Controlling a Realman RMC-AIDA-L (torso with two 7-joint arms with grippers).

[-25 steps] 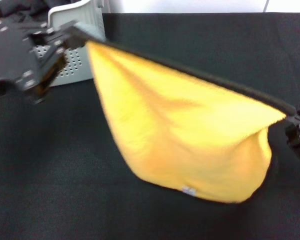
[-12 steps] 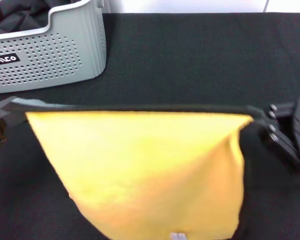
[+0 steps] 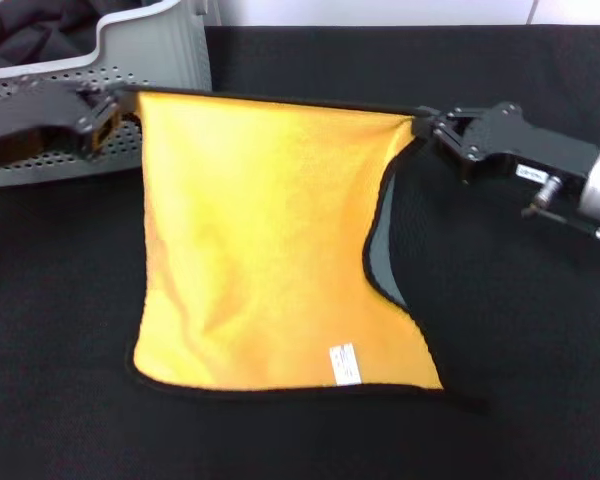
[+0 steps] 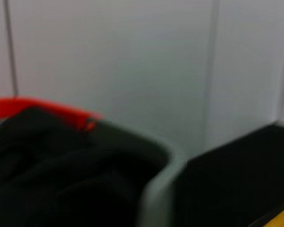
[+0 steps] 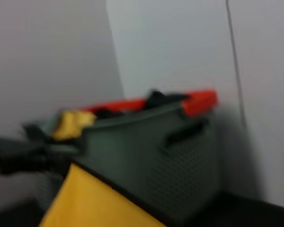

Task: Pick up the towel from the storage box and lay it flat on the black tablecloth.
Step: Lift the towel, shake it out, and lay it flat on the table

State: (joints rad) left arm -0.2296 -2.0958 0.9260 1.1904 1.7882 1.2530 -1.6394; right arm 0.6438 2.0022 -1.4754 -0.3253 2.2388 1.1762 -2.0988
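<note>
- left gripper (image 3: 120,103): pinched on the towel's far left corner, arm coming in from the left edge of the head view, just in front of the storage box wall.
- right gripper (image 3: 428,124): clamped on the towel's far right corner, arm reaching in from the right.
- towel (image 3: 265,250): yellow-orange side up, far edge stretched taut between the two grippers, black stitched edging visible along most of the rim.
- From the grippers the cloth runs toward the robot; near hem is down on the black tablecloth (image 3: 500,330), lying slightly wavy.
- Below the right gripper the towel's right edge curls inward, showing a strip of grey reverse (image 3: 380,262).
- small white label (image 3: 344,364): near the near hem, closer to the right gripper's side.
- storage box (image 3: 155,45): light grey, perforated, directly behind the left gripper, well apart from the right gripper. Dark fabric (image 3: 50,25) sits inside it.
- left wrist view: box rim (image 4: 156,189) and dark fabric inside, red edge (image 4: 42,106) behind it, pale wall beyond; sliver of yellow towel at the frame corner (image 4: 281,218). Own fingers not in shot.
- right wrist view: yellow towel (image 5: 92,203) with black edging in the foreground, storage box (image 5: 170,156) beyond it, red rim (image 5: 199,101) behind the box, a scrap of yellow (image 5: 71,123) at the box rim. Blurred dark shape at the towel's far corner; cannot tell what it is.
</note>
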